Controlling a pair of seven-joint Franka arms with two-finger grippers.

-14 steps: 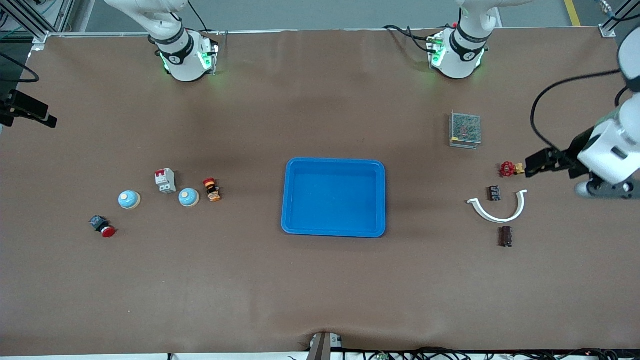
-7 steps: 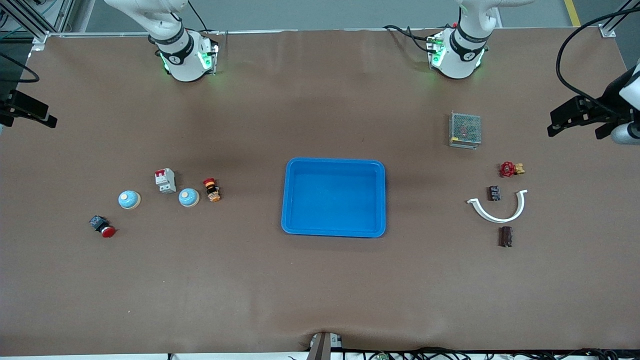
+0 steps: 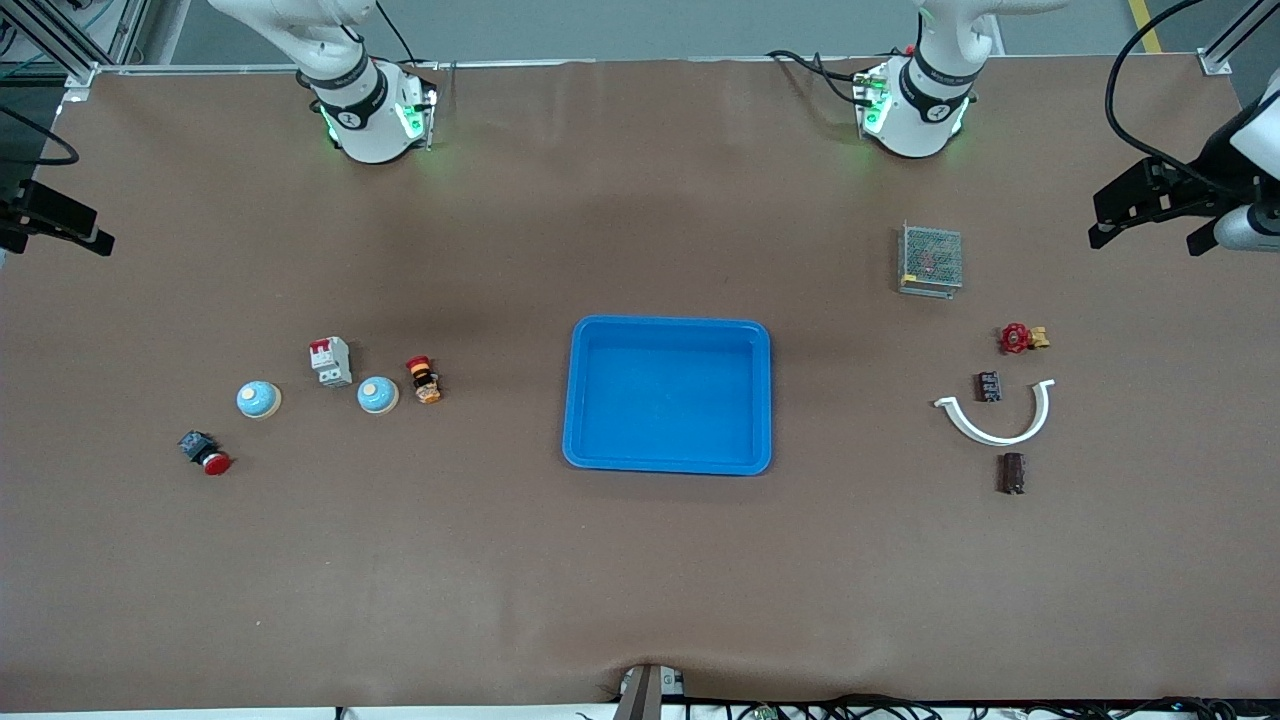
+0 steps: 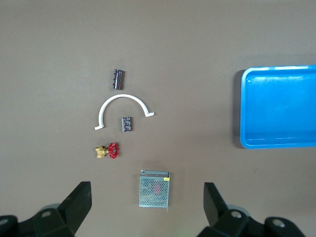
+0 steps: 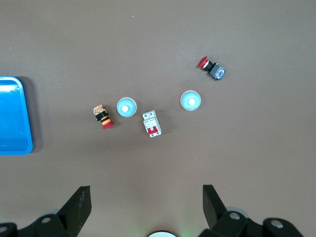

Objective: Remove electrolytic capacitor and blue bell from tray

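Toward the left arm's end we see a mesh-covered metal box (image 3: 930, 259), a red-handled valve (image 3: 1021, 338) and a white curved strip (image 3: 996, 417). Toward the right arm's end sit a white circuit breaker (image 3: 331, 361) and two red push buttons (image 3: 205, 453) (image 3: 423, 380).

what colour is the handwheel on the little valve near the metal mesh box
Red, on a brass-yellow body: the small valve shows best in the left wrist view.

Brown-covered table (image 3: 500, 600) under even overhead light; grey floor (image 3: 650, 25) along its top edge, with a yellow floor stripe (image 3: 1145, 25).
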